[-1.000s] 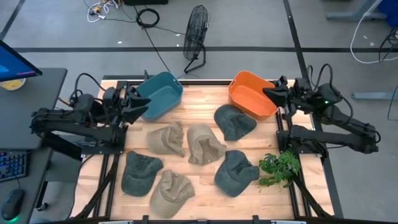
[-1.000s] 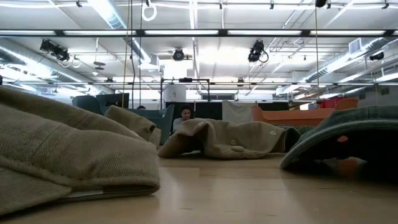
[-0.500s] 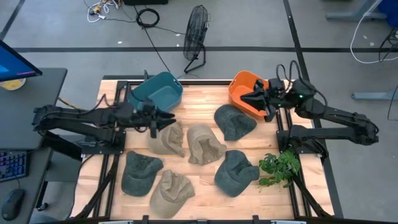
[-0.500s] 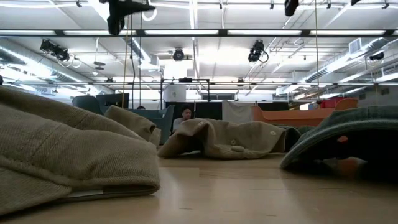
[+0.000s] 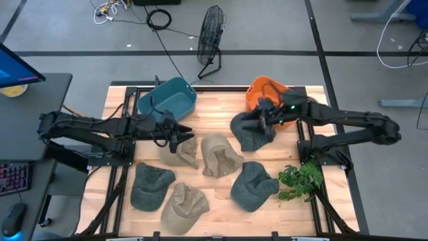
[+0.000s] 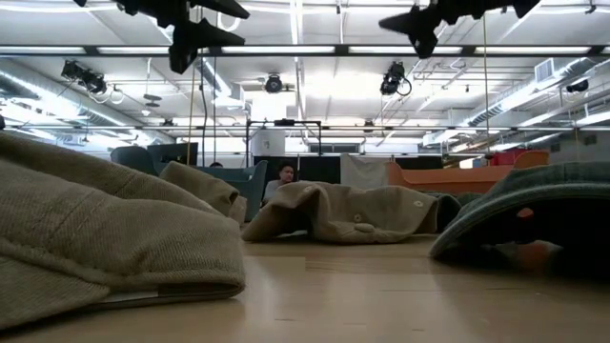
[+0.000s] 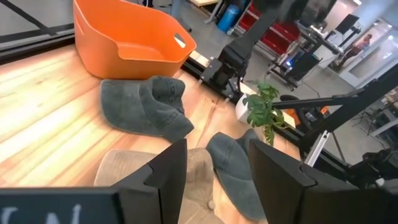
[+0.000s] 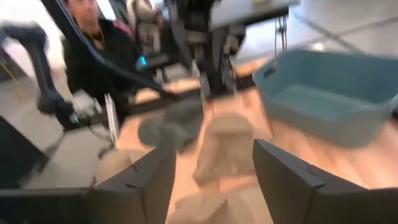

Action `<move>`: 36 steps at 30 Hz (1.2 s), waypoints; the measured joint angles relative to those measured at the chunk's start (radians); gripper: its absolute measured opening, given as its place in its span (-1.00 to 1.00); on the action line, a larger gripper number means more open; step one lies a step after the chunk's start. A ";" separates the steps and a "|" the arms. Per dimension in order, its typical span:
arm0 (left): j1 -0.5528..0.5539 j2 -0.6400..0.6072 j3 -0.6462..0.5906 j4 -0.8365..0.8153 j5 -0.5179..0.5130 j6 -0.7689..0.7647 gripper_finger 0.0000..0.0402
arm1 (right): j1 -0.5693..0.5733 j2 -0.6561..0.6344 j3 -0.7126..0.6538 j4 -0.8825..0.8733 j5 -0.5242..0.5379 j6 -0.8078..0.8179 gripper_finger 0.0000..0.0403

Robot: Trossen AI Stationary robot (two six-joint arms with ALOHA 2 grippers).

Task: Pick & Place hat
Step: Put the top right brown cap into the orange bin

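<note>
Several soft hats lie flat on the wooden table, some tan, some grey-green. My left gripper (image 5: 179, 132) hangs open above the far edge of a tan hat (image 5: 179, 150); its own view shows the next tan hat (image 7: 124, 171) ahead between the fingers. My right gripper (image 5: 246, 123) hangs open above a grey-green hat (image 5: 254, 134) that lies in front of the orange bin (image 5: 266, 94). In the low view both grippers, left (image 6: 193, 38) and right (image 6: 419, 27), hang high above the hats. Neither gripper touches a hat.
A teal bin (image 5: 168, 100) stands at the far left and the orange bin at the far right. A small green plant (image 5: 299, 179) stands at the near right. More hats (image 5: 219, 155) fill the middle and near part of the table. A person (image 8: 93, 43) sits beyond the table.
My left gripper has swung from beside the teal bin toward the table's right and near side, to above the tan hat. My right gripper has swung from beside the orange bin toward the table's left, to above the grey-green hat, and has opened. The hats have stayed put.
</note>
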 joint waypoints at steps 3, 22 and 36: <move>0.000 -0.001 0.000 0.010 0.000 0.000 -0.12 | 0.047 0.051 0.000 -0.040 0.069 -0.022 0.12; 0.000 -0.001 0.000 0.009 0.000 -0.001 -0.12 | 0.224 0.504 0.000 -0.016 0.329 -0.127 0.06; 0.000 -0.001 0.000 0.007 0.000 -0.001 -0.12 | 0.221 0.681 0.000 0.113 0.408 -0.154 0.05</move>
